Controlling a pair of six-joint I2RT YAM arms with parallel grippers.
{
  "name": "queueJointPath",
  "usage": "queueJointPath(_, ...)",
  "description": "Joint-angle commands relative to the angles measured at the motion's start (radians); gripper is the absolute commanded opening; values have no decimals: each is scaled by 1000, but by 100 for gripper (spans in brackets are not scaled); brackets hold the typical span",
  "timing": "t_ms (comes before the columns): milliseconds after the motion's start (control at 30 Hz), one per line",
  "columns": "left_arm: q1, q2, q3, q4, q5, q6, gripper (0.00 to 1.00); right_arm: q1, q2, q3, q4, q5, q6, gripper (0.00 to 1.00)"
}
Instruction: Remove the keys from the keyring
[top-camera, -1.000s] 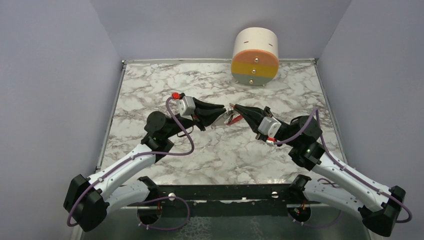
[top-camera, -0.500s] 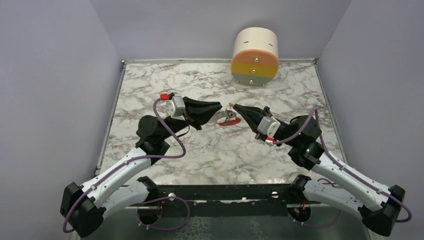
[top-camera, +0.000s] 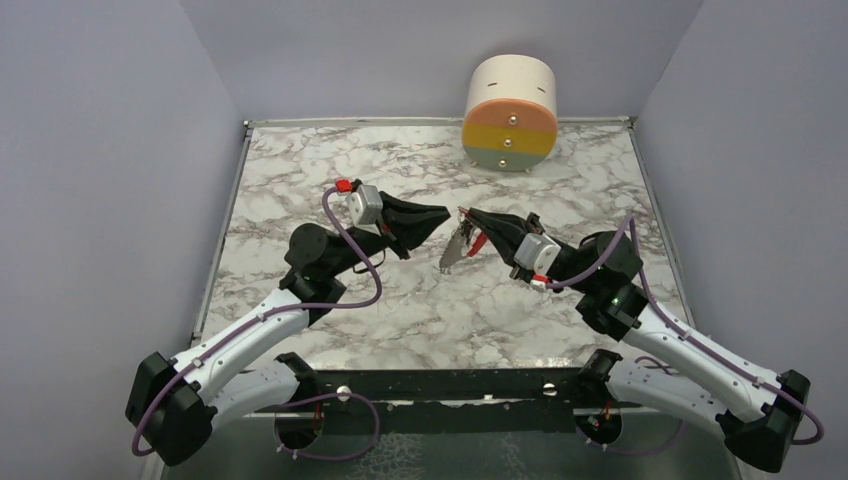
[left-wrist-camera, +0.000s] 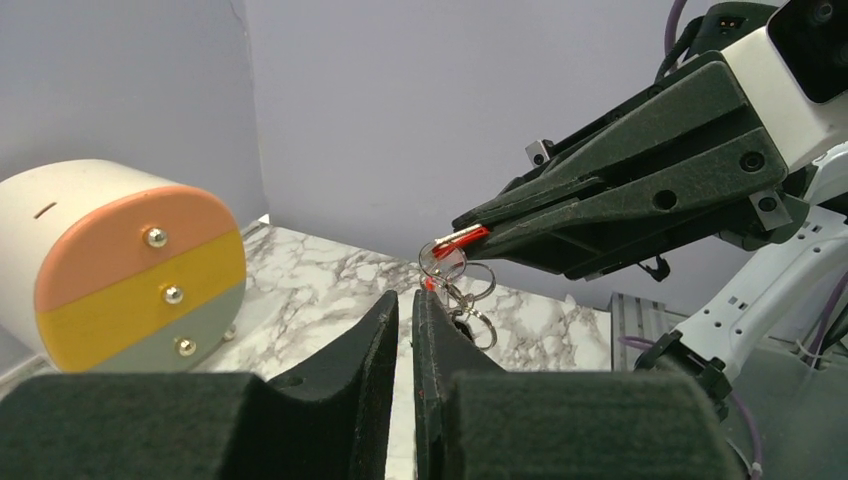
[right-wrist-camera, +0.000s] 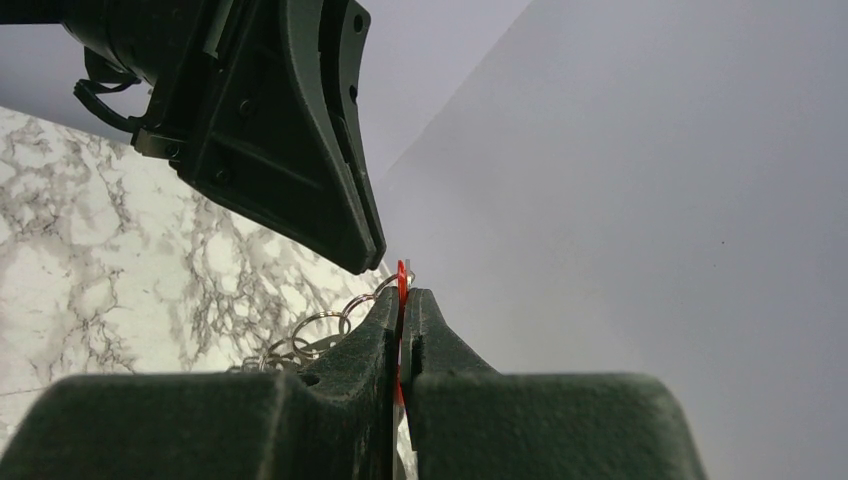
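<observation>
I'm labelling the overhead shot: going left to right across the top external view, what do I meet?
In order: left gripper → keyring, hanging from the right gripper's shut jaws → right gripper. The round drawer box at the back overlaps the right gripper's span, so it is left out.

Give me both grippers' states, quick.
Left gripper: open by a narrow slit, holding nothing.
Right gripper: shut on the keyring, pinching its red part.
</observation>
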Motion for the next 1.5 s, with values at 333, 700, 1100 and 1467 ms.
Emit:
queueJointPath(333, -28, 17, 34, 38, 71, -78, 39, 10, 21, -4, 69, 27, -11, 2)
queueJointPath(700, -39, 24, 16, 54, 42, -46, 31, 16, 13, -8, 70, 23, -7, 2)
queueJointPath(1100, -49, 60, 12, 79, 34, -64, 26, 20, 15, -9, 80, 17, 2, 2)
queueJointPath(1467, -64, 78, -1, 93, -3, -52, 24, 29, 8, -8, 72, 17, 3, 2)
